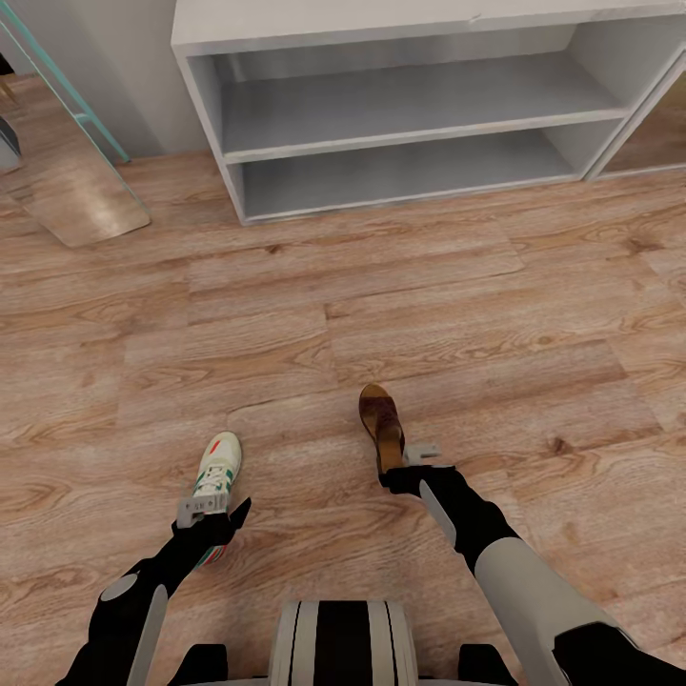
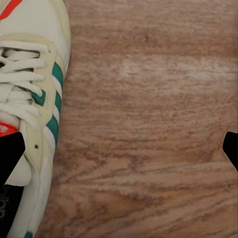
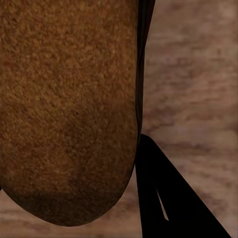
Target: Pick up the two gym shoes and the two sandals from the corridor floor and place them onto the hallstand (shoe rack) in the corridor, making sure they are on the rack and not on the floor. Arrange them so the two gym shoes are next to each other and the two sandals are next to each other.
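One white gym shoe (image 1: 218, 474) with green stripes lies on the wood floor (image 1: 429, 286) at the lower left. My left gripper (image 1: 211, 516) hovers over its heel end, open. In the left wrist view the gym shoe (image 2: 34, 99) lies off to one side, with one of the wide-apart fingers (image 2: 10, 153) over its heel opening. A brown sandal (image 1: 381, 424) lies right of centre, and my right gripper (image 1: 407, 464) is shut on its heel end. One finger (image 3: 158, 198) presses against the edge of the sandal (image 3: 69, 99). The pale hallstand (image 1: 410, 133) stands ahead, its shelves bare. The other shoe and sandal are out of view.
A teal-edged glass panel leans at the far left beside the hallstand. A darker opening (image 1: 657, 124) adjoins the hallstand's right end. A wide stretch of plank floor separates me from the rack. My own base (image 1: 343, 643) shows at the lower edge.
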Available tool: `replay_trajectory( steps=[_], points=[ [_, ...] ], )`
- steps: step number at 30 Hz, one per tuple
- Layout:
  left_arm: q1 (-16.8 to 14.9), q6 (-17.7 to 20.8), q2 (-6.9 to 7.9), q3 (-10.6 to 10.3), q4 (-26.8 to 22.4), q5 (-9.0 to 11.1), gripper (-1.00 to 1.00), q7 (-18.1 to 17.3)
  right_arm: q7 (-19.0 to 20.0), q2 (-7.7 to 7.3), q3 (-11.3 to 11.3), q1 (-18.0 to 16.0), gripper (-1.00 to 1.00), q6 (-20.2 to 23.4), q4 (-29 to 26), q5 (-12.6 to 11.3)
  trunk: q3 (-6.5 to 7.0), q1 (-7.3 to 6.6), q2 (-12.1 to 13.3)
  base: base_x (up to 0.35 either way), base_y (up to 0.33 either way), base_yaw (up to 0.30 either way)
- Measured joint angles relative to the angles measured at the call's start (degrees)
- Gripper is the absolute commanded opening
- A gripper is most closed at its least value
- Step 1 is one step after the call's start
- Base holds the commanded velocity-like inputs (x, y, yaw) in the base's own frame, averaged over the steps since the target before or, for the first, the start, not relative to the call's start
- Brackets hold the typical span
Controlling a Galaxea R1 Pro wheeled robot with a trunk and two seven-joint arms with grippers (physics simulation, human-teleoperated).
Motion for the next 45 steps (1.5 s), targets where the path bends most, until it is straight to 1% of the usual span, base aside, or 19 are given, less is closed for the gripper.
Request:
replay_trajectory(
  steps=[20,31,35,37,39,40,42,43,44,45],
  points=[
    [-0.01,0.00,-0.04,0.05,-0.03,0.00,1.00,0.25,0.06,0.00,-0.02,0.00,-1.00,-0.02,0.00,0.00,0.00,0.00,0.00,0.000,0.000,0.000],
    [-0.03,0.00,-0.02,-0.01,0.21,-0.39,1.00,0.53,0.17,0.00,-0.24,0.00,-1.00,0.00,-0.11,-0.04,0.00,0.00,0.00,0.000,0.000,0.000],
    [-0.42,0.22,-0.04,0.00,0.57,-0.36,1.00,0.64,0.17,0.00,-0.26,0.00,-1.00,0.00,-0.19,-0.03,0.00,0.00,0.00,0.000,0.000,0.000],
    [-1.63,0.50,-0.04,0.00,0.63,-0.39,1.00,0.67,0.17,0.00,-0.26,0.00,-1.00,0.00,-0.20,-0.03,0.00,0.00,0.00,0.000,0.000,0.000],
    [-3.95,0.81,-0.05,0.00,0.67,-0.39,1.00,0.71,0.17,0.00,-0.26,0.00,-1.00,0.00,-0.21,-0.02,0.00,0.00,0.00,0.000,0.000,0.000],
    [-5.85,1.34,-0.05,0.00,0.69,-0.41,1.00,0.85,0.17,0.00,-0.26,0.00,-1.00,0.00,-0.23,-0.02,0.00,0.00,0.00,0.000,0.000,0.000],
    [-7.96,2.42,-0.05,0.00,0.75,-0.50,1.00,1.42,0.17,0.00,-0.26,0.00,-1.00,0.00,-0.24,-0.03,0.00,0.00,0.00,0.000,0.000,0.000],
    [-9.77,4.01,-0.05,-0.05,0.87,-0.54,1.00,2.64,0.17,0.00,-0.27,0.00,-1.00,0.00,-0.25,-0.02,0.00,0.00,0.00,0.000,0.000,0.000],
    [-11.46,5.96,-0.05,-0.12,1.06,-0.60,1.00,4.57,0.17,0.00,-0.26,0.00,-1.00,0.00,-0.25,-0.03,0.00,0.00,0.00,0.000,0.000,0.000],
    [-12.29,6.95,-0.05,-0.17,1.17,-0.64,1.00,5.81,0.17,0.00,-0.26,0.00,-1.00,0.00,-0.26,-0.03,0.00,0.00,0.00,0.000,0.000,0.000]
  ],
)
